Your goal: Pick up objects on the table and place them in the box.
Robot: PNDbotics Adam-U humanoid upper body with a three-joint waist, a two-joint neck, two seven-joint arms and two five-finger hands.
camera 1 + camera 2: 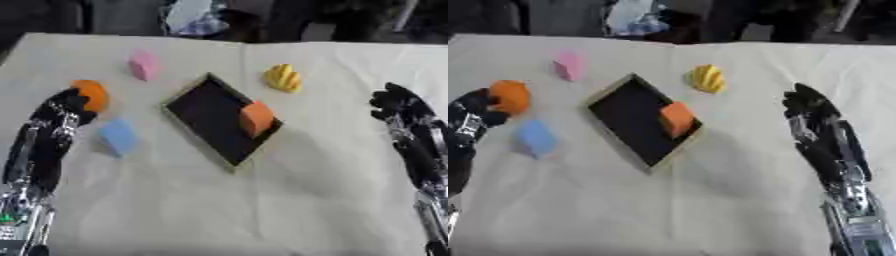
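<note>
Both of my forearms come in from the near corners over the cloth-covered surface [219,210]. At the left hand [66,112], my fingers [77,99] are curled above the near side of the orange ball [91,94], not touching it. Just below and to the inner side of those fingers lies the blue block [118,136], near them but apart. Beyond the ball, farther from me, sits the pink block [143,64].

At the right hand [808,107], my fingers [802,97] are slightly bent, apart and holding nothing, tips pointing away from me. Up and inward from them lies the yellow ridged piece [707,78], near but not touching.

Between my two hands lies the box [203,112], a shallow dark tray set askew, with an orange block [256,118] resting against its rim on the side toward my right fingers.
</note>
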